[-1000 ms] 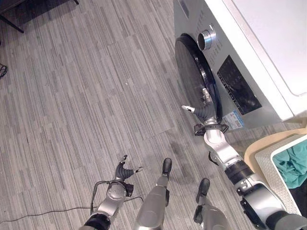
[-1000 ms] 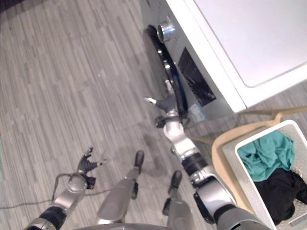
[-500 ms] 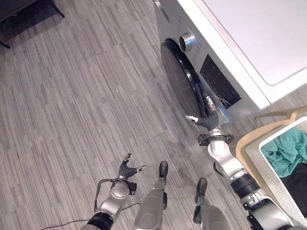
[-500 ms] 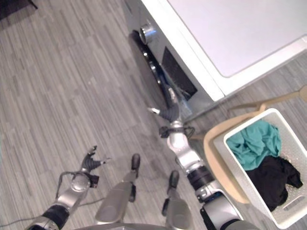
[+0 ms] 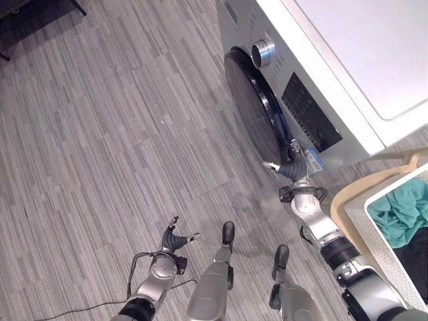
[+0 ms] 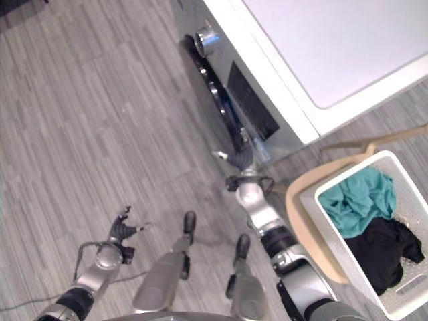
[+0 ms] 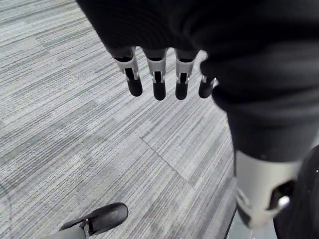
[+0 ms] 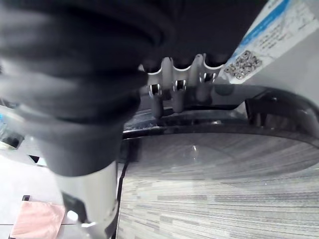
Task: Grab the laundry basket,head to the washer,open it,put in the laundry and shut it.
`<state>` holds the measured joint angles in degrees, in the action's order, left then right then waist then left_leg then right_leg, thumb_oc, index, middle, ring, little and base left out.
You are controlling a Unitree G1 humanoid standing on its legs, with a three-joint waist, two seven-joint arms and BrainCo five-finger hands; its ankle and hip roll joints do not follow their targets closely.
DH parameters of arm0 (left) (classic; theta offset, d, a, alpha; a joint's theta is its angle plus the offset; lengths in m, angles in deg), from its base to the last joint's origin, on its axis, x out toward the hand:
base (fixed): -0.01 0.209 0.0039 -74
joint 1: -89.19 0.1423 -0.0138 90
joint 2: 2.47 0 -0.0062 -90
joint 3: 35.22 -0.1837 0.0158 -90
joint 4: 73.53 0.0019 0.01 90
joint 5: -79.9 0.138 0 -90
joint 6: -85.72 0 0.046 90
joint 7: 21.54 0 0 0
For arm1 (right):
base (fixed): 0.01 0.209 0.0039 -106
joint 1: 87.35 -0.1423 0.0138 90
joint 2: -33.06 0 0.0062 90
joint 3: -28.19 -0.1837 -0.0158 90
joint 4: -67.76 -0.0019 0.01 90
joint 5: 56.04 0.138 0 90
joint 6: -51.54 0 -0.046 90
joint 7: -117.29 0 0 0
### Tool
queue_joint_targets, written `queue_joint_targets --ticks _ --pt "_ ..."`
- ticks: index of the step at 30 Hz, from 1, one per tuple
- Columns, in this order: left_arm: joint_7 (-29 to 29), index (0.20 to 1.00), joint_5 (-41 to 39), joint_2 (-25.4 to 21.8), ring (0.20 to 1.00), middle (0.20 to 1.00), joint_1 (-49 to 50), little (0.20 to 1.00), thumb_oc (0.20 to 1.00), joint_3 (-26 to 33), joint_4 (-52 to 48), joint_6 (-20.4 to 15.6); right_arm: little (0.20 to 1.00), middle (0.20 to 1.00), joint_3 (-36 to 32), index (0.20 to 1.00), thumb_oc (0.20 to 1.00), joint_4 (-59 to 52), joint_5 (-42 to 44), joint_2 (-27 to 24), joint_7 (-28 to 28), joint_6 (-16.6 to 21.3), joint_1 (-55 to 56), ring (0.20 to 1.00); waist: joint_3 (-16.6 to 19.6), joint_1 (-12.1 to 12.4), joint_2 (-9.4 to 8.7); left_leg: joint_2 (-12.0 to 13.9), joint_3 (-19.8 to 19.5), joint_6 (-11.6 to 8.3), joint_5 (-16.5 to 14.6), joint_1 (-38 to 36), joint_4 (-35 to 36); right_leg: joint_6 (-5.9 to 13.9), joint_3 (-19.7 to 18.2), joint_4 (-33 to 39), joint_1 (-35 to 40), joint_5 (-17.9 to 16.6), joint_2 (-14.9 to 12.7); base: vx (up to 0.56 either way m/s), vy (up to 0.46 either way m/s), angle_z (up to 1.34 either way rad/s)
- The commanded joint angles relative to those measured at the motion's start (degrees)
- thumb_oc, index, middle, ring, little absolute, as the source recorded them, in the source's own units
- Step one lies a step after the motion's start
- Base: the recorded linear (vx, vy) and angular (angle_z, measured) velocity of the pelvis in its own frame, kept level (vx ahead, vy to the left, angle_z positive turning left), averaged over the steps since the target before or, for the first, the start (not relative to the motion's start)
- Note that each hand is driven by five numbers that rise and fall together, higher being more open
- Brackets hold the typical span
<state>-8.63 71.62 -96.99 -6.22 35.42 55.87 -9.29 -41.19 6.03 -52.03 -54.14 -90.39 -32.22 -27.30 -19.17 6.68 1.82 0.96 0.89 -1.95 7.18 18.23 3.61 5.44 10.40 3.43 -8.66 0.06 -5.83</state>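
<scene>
The silver front-loading washer (image 5: 348,60) stands at the upper right, its round dark door (image 5: 251,107) lying close against the front. My right hand (image 5: 292,168) is at the door's lower edge, thumb spread to the side. In the right wrist view its fingers (image 8: 175,97) rest straight against the door's rim (image 8: 224,127). The white laundry basket (image 6: 401,294) sits on a light wooden chair (image 6: 299,204) at the right. It holds a teal garment (image 6: 361,200) and a black one (image 6: 384,251). My left hand (image 5: 172,239) hangs open low over the floor, its fingers (image 7: 158,82) straight and holding nothing.
Grey striped plank floor (image 5: 120,134) spreads wide to the left of the washer. A dark piece of furniture (image 5: 40,5) stands at the far upper left corner. The chair with the basket is close to the washer's right side.
The whole view has shifted, bringing more of the basket in. My right hand stays at the door's lower edge and the left hand hangs as before.
</scene>
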Motion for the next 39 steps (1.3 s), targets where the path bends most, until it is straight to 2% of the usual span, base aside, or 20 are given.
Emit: queue_joint_targets --ticks 1,7,10,11,12,13,16,19,22,23,24,28,33,34,38,39 --pt "1.18 1.000 -0.14 -1.29 1.000 1.000 -1.11 1.000 1.000 0.52 2.38 -1.49 1.000 1.000 -2.29 1.000 1.000 -0.12 3.59 -0.67 0.20 2.32 -3.51 1.000 -0.49 1.53 0.58 -5.30 1.85 2.12 -5.57 -2.98 0.35 1.96 -3.99 -4.32 -5.89 -0.37 0.02 0.00 0.000 0.00" --pt "1.07 1.000 -1.07 -1.69 1.000 1.000 -1.39 1.000 1.000 0.87 3.43 -1.29 1.000 1.000 -0.26 1.000 1.000 1.22 8.58 0.73 3.70 2.50 -4.97 1.000 -0.97 2.51 0.55 -5.34 1.67 2.20 -5.69 -2.30 -0.40 1.93 -3.91 -4.63 -6.25 -0.42 -0.10 0.00 0.001 0.01" --pt "1.25 1.000 -1.01 -1.82 1.000 1.000 -2.12 1.000 1.000 1.16 4.15 -0.71 1.000 1.000 5.54 1.000 1.000 -0.87 10.70 3.92 8.57 2.76 -4.36 1.000 -1.60 3.09 -0.07 -5.21 1.56 2.41 -5.95 -2.28 -0.74 2.03 -4.10 -4.93 -6.27 -0.42 -0.03 0.00 0.000 0.00" --pt "1.25 1.000 -1.01 -1.82 1.000 1.000 -2.12 1.000 1.000 1.16 4.15 -0.71 1.000 1.000 5.54 1.000 1.000 -0.87 10.70 3.92 8.57 2.76 -4.36 1.000 -1.60 3.09 -0.07 -5.21 1.56 2.41 -5.95 -2.28 -0.74 2.03 -4.10 -4.93 -6.27 -0.42 -0.03 -0.02 -0.034 -0.02" --pt "1.20 1.000 -0.72 -2.10 1.000 1.000 -3.14 1.000 1.000 1.08 4.74 -0.37 1.000 1.000 12.27 1.000 1.000 -2.23 11.62 6.66 13.59 2.49 -5.64 1.000 -2.27 3.95 -0.38 -4.99 1.18 2.39 -6.02 -1.46 -1.67 2.00 -4.12 -5.59 -6.80 -0.41 -0.11 -0.02 -0.024 -0.03" --pt "1.20 1.000 -0.72 -2.10 1.000 1.000 -3.16 1.000 1.000 1.09 4.74 -0.37 1.000 1.000 12.27 1.000 1.000 -2.22 11.62 6.66 13.59 2.50 -5.66 1.000 -2.14 3.91 -0.40 -5.00 1.15 2.40 -5.94 -1.26 -1.68 2.00 -4.09 -5.53 -6.95 -0.51 -0.12 -0.03 -0.048 -0.04" --pt "1.78 1.000 -1.92 -2.79 1.000 1.000 -5.41 1.000 1.000 -0.24 5.48 -1.18 1.000 1.000 17.56 1.000 1.000 -1.57 13.99 10.40 16.43 3.20 -14.09 1.000 -2.86 5.95 -0.26 -4.94 0.43 1.82 -5.46 0.15 -2.55 1.78 -3.32 -5.97 -7.38 -0.32 -0.20 -0.03 -0.067 0.04" --pt "2.46 1.000 -3.76 -3.50 1.000 1.000 -7.17 1.000 1.000 -1.63 5.15 -2.30 1.000 1.000 17.90 1.000 1.000 -3.18 15.83 14.85 15.83 4.96 -22.66 1.000 -2.55 8.46 0.22 -5.37 -1.30 1.03 -4.68 1.14 -2.50 1.42 -1.19 -5.53 -6.77 0.30 -0.29 -0.01 -0.103 0.24" --pt "2.56 1.000 -3.93 -4.11 1.000 1.000 -7.17 1.000 1.000 -1.58 4.64 -2.64 1.000 1.000 17.88 1.000 1.000 -3.85 15.21 14.21 15.24 5.25 -24.43 1.000 -1.52 9.50 0.57 -5.72 -2.80 0.65 -3.88 1.36 -1.33 1.40 1.22 -4.77 -5.91 0.66 -0.51 0.02 -0.108 0.60" --pt "2.23 1.000 -3.73 -4.54 1.000 1.000 -6.19 1.000 1.000 -1.28 4.20 -2.65 1.000 1.000 17.58 1.000 1.000 -4.08 14.44 12.50 14.84 4.98 -23.77 1.000 -1.12 10.31 0.77 -5.91 -3.56 0.38 -3.52 1.08 -0.30 1.41 2.76 -4.54 -5.14 1.09 -0.78 0.07 -0.108 1.09" --pt "2.02 1.000 -3.11 -4.84 1.000 1.000 -5.53 1.000 1.000 -0.44 4.03 -2.27 1.000 1.000 16.87 1.000 1.000 -3.56 14.00 8.58 14.70 3.84 -21.61 1.000 -0.86 10.39 0.75 -5.87 -4.01 0.09 -3.09 0.88 0.83 1.68 4.18 -4.75 -4.91 1.30 -0.99 0.06 -0.067 1.14" --pt "1.74 1.000 -1.94 -4.75 1.000 1.000 -5.81 1.000 1.000 -0.31 3.02 -1.89 1.000 1.000 15.77 1.000 1.000 -3.44 14.73 4.87 15.04 2.78 -17.36 1.000 -1.26 9.49 0.16 -5.60 -3.24 -0.03 -3.25 0.37 1.07 1.76 4.19 -4.85 -5.06 1.07 -1.02 0.02 -0.001 0.53" --pt "1.94 1.000 0.56 -4.05 1.000 1.000 -7.43 1.000 1.000 -0.26 -0.61 -1.16 1.000 1.000 14.87 1.000 1.000 -5.62 13.06 1.26 16.80 2.09 -6.11 1.000 -2.76 6.21 -0.83 -4.67 -0.46 0.01 -3.94 -0.27 0.67 2.19 2.12 -4.62 -5.93 -0.06 -1.00 -0.01 0.039 -0.31" --pt "1.72 1.000 1.50 -3.96 1.000 1.000 -7.73 1.000 1.000 -0.03 -2.55 -1.04 1.000 1.000 14.78 1.000 1.000 -6.77 10.83 -0.37 18.28 1.61 -2.03 1.000 -2.95 4.62 -1.38 -4.28 1.06 0.11 -4.48 -0.64 0.51 2.40 0.61 -4.35 -6.22 -0.51 -0.82 -0.02 0.052 -0.68" --pt "1.60 1.000 2.03 -4.16 1.000 1.000 -7.95 1.000 1.000 0.11 -3.87 -1.01 1.000 1.000 14.50 1.000 1.000 -7.46 9.33 -1.78 19.30 1.26 0.92 1.000 -2.75 3.39 -1.75 -3.99 2.41 0.31 -4.88 -0.96 0.34 2.52 -0.64 -4.11 -6.36 -0.85 -0.65 -0.01 0.029 -0.60" --pt "1.37 1.000 2.51 -4.30 1.000 1.000 -8.37 1.000 1.000 0.19 -4.68 -0.93 1.000 1.000 14.29 1.000 1.000 -7.65 7.12 -2.65 19.81 1.16 2.94 1.000 -2.54 2.29 -1.92 -3.80 3.48 0.49 -5.18 -1.19 0.24 2.62 -1.89 -4.03 -6.69 -1.28 -0.41 -0.01 0.034 -0.56"
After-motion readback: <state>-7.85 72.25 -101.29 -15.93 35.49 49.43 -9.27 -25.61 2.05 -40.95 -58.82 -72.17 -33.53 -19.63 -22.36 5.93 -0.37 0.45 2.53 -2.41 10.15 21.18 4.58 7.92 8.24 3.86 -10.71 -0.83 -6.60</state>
